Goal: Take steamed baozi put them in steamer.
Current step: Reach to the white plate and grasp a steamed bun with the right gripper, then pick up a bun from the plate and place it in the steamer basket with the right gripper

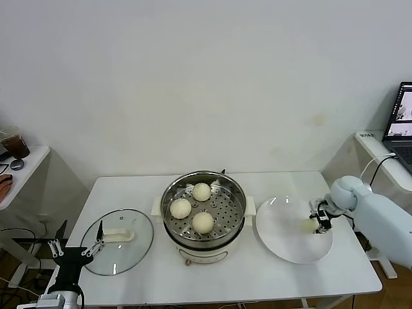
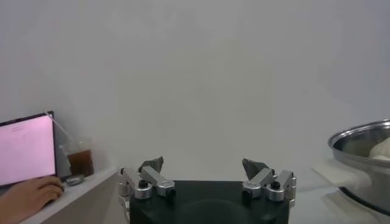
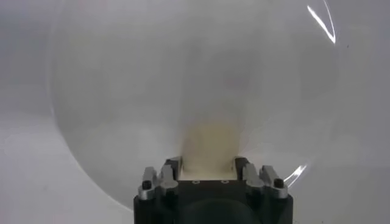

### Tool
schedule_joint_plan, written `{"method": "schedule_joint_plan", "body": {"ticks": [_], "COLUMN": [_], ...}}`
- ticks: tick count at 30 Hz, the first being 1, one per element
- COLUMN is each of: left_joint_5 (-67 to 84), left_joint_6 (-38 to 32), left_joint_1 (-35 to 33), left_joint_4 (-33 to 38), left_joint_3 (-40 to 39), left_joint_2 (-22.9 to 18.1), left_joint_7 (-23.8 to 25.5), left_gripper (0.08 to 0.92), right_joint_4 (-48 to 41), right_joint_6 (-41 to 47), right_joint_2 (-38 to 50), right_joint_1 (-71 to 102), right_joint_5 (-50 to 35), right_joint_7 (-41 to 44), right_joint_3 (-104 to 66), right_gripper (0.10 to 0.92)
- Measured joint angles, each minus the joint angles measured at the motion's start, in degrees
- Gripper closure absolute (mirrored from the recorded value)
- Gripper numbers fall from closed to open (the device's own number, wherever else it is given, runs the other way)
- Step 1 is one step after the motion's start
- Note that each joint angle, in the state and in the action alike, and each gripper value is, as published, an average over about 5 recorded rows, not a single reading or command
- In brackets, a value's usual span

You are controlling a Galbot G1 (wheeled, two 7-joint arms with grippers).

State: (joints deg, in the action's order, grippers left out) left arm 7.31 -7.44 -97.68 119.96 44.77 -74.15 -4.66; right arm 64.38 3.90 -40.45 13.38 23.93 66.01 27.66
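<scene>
Fourth baozi (image 3: 209, 143) sits between right claw (image 3: 209, 162) fingers, on plate (image 1: 283, 235).

White table (image 1: 270, 283) fills lower frame. On it: glass lid (image 1: 118, 241) lower left, steamer (image 1: 203, 215) centre, plate (image 1: 293, 229) right.

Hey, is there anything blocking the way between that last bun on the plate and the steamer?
Nothing visible. The last baozi sits between the right gripper's fingers on the white plate. The steamer stands open right beside the plate, holding three buns, with bare tray on its near-right. The glass lid lies on its far side.
</scene>
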Motion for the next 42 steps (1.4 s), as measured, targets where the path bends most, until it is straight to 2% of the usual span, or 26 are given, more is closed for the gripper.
{"method": "schedule_joint_plan", "body": {"ticks": [9,19,26,32,37,42], "left_joint_5": [0.20,0.20,0.50,0.51,0.56,0.76], "left_joint_6": [0.10,0.48,0.48,0.44,0.43,0.45], "left_joint_1": [0.04,1.28,1.66,1.64,1.75,1.83], "left_joint_4": [0.55,0.67,0.45,0.57,0.75,0.96], "left_joint_3": [0.19,-1.24,-1.49,-1.61,-1.55,-1.20], "left_joint_2": [0.26,0.80,1.57,1.43,1.02,0.84], "left_joint_7": [0.01,0.05,0.07,0.06,0.06,0.06], "left_gripper": [0.177,0.177,0.177,0.177,0.177,0.177], "right_joint_4": [3.81,12.38,20.27,24.45,25.03,23.51], "right_joint_6": [2.58,9.71,17.78,24.33,28.12,29.84], "right_joint_2": [2.66,3.30,-0.56,-5.86,-10.81,-14.89], "right_joint_1": [-6.24,-27.07,-42.12,-48.24,-49.18,-47.56], "right_joint_5": [-5.91,-20.72,-33.67,-43.10,-47.02,-47.47], "right_joint_7": [1.21,0.28,-2.91,-6.49,-8.89,-9.99], "right_joint_3": [4.97,21.02,33.52,39.69,42.46,43.98], "right_gripper": [0.546,0.539,0.533,0.533,0.533,0.533]}}
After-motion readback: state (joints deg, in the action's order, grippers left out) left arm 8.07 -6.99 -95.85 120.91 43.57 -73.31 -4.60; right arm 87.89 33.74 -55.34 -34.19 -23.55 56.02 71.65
